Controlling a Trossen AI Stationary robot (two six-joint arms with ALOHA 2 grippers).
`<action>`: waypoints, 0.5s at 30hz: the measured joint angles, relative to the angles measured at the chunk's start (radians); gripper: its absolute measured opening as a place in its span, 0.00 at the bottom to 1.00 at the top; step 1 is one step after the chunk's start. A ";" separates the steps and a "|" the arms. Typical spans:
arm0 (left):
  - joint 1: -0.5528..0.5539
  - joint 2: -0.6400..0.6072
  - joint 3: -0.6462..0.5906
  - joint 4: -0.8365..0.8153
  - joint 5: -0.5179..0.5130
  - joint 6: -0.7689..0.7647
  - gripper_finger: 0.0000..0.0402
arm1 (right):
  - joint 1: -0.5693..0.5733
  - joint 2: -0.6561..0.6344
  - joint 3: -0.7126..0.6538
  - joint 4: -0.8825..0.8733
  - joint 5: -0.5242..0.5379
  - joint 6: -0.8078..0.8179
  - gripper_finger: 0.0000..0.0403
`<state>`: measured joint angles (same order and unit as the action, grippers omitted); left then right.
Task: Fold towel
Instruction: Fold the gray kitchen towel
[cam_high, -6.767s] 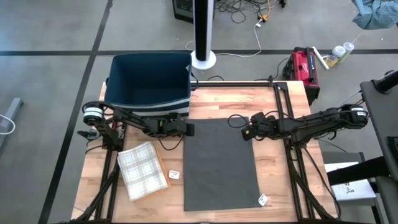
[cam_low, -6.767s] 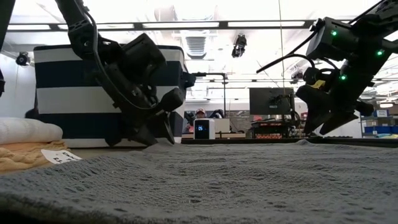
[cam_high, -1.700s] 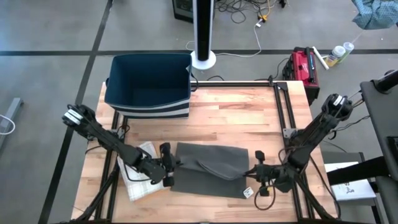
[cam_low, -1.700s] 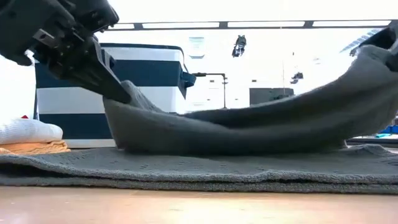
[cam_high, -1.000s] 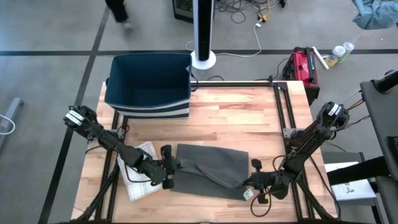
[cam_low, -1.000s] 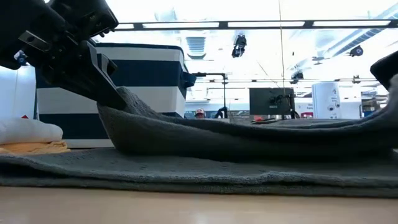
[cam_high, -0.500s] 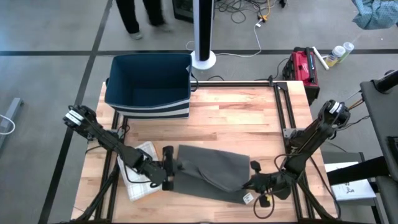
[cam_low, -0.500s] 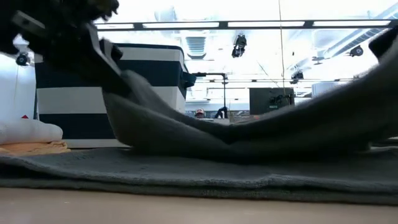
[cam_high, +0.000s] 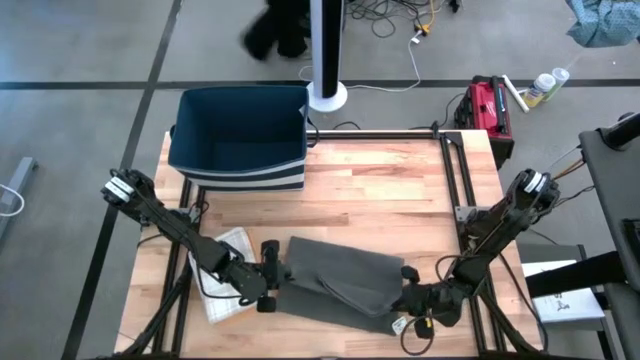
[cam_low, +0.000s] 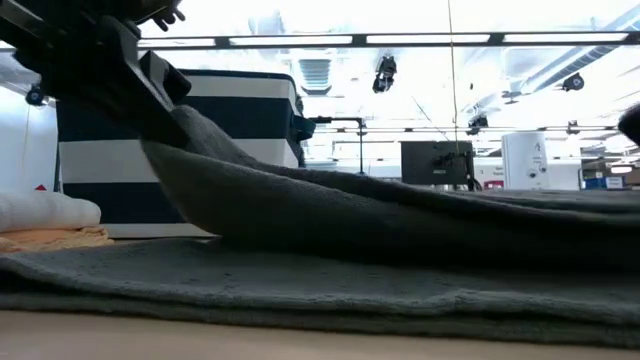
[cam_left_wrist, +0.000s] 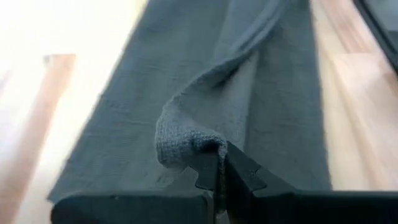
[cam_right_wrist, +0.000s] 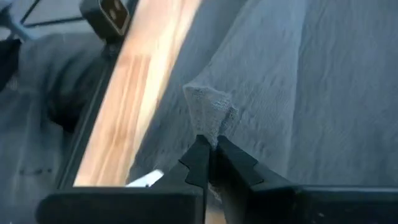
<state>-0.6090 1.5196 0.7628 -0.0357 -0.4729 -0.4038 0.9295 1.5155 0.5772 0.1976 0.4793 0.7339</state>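
1. My left gripper (cam_high: 272, 277), lower left of the high view, pinches a towel (cam_high: 335, 280) corner, beside a plaid cloth (cam_high: 222, 268)
2. The towel lies half folded, lower centre of the table (cam_high: 380, 190)
3. My right gripper (cam_high: 408, 296), lower right, pinches the other corner

a robotics lab or workshop is showing: a wooden table (cam_high: 380, 190) sitting on bare concrete floor (cam_high: 90, 60), loose cables (cam_high: 395, 15), ceiling strip lights (cam_low: 400, 40), a monitor (cam_low: 435, 163) behind.

Passing person (cam_high: 278, 28) blurred and cropped at high view's top, folded checked cloth (cam_high: 225, 262) partly under left arm
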 joint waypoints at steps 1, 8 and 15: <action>-0.001 0.000 0.000 -0.001 0.018 0.000 0.01 | 0.000 0.013 0.000 0.001 -0.018 0.007 0.06; -0.006 0.000 0.001 -0.008 0.048 0.002 0.11 | 0.000 0.026 0.001 -0.001 -0.069 0.039 0.17; -0.030 0.000 0.076 -0.156 0.103 0.002 0.23 | 0.000 -0.073 0.005 -0.010 -0.071 0.014 0.29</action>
<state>-0.6389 1.5196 0.8383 -0.1918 -0.3702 -0.4019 0.9298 1.4427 0.5823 0.1872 0.4084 0.7483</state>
